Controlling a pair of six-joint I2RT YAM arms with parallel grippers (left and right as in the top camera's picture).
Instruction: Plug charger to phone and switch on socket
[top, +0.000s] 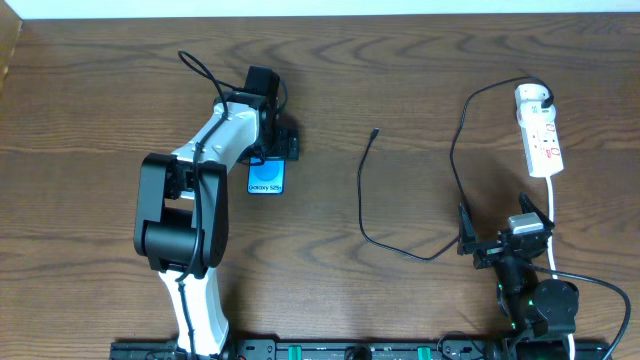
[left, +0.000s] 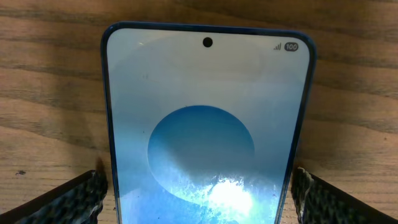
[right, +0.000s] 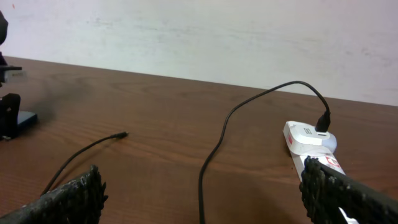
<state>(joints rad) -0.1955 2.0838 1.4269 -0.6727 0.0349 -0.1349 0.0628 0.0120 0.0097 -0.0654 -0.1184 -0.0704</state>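
The phone, blue screen up with "Galaxy" text at its near end, lies flat on the wooden table and fills the left wrist view. My left gripper straddles it, open, one finger close beside each long edge, with a thin strip of wood showing on the left. The charger's black cable loops across the table from its white adapter in the socket to a free plug tip. My right gripper is open and empty, near the front right.
The socket's thick white cord runs toward the front beside my right arm. A pale wall stands behind the table's far edge. A black rail runs along the front edge.
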